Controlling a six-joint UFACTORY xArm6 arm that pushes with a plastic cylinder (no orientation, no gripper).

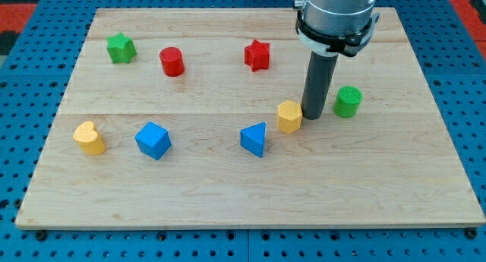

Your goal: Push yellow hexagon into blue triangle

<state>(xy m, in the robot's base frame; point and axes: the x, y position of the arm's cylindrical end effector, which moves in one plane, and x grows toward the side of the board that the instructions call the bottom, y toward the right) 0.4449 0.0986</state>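
The yellow hexagon (288, 116) sits right of the board's middle. The blue triangle (254, 139) lies just below and to the left of it, a small gap between them. My tip (313, 116) stands at the hexagon's right side, touching or nearly touching it. The dark rod rises from there to the arm's grey body at the view's top.
A green cylinder (348, 102) stands just right of the rod. A red star (257, 55), a red cylinder (172, 61) and a green star (121, 48) lie along the top. A yellow heart (89, 137) and a blue cube (153, 140) lie at the lower left of the wooden board (228, 201).
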